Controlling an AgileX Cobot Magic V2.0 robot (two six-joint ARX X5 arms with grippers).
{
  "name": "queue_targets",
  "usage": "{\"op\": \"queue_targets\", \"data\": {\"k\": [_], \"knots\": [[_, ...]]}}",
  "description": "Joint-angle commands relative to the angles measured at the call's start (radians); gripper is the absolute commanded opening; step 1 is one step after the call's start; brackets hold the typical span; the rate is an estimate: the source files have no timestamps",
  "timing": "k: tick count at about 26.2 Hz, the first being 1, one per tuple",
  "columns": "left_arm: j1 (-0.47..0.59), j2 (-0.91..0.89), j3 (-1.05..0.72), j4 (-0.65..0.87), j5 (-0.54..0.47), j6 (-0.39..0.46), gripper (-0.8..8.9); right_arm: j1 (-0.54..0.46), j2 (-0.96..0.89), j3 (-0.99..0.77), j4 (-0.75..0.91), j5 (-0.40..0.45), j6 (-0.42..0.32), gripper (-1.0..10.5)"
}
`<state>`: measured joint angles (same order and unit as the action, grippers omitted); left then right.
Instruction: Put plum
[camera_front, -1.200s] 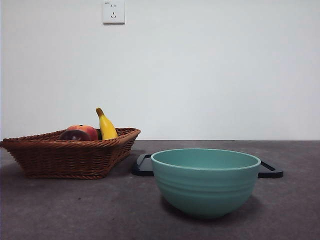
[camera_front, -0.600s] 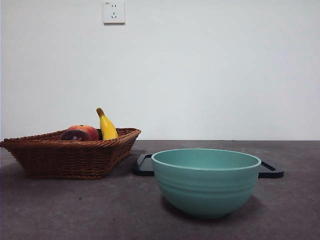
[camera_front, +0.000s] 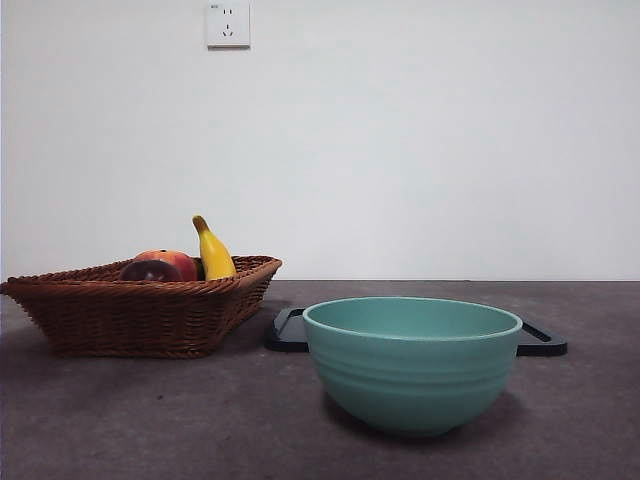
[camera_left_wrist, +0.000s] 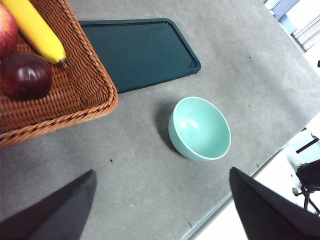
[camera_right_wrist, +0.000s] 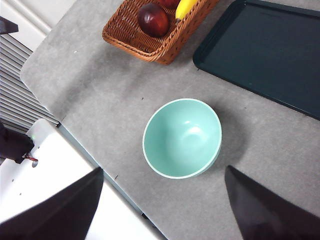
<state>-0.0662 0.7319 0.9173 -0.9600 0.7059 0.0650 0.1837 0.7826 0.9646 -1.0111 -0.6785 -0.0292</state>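
Plum (camera_left_wrist: 25, 76) lies in wicker basket (camera_left_wrist: 85, 85), nearer left hand (camera_left_wrist: 160, 210); both hands high above desk, jaws apart, empty.

- In the front view the wicker basket (camera_front: 140, 318) wall hides the lower part of the plum (camera_front: 150, 271); only its top shows above the rim.
- The red fruit (camera_front: 172, 262) behind the plum and the banana (camera_front: 212, 252) are likewise hidden low down by the basket.
- The green bowl (camera_front: 412, 362) covers the middle of the dark tray (camera_front: 288, 332) behind it.
- In both wrist views the basket is cut off by the picture's edge.
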Motion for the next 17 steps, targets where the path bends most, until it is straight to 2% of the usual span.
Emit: {"op": "queue_targets", "data": {"k": [1,6,13,17], "knots": [[-0.002,0.005,0.019,0.010,0.000,0.013,4.40,0.004,0.006,0.019,0.007,-0.002,0.000,4.0],[-0.003,0.008,0.019,0.018,-0.038,0.008,4.38,0.004,0.006,0.019,0.007,-0.002,0.002,4.0],[-0.016,0.057,0.026,0.108,-0.144,-0.058,4.37,0.004,0.007,0.019,0.013,-0.002,0.003,4.0],[-0.048,0.134,0.064,0.134,-0.216,-0.059,4.36,0.004,0.006,0.019,0.016,-0.002,0.003,4.0]]}}
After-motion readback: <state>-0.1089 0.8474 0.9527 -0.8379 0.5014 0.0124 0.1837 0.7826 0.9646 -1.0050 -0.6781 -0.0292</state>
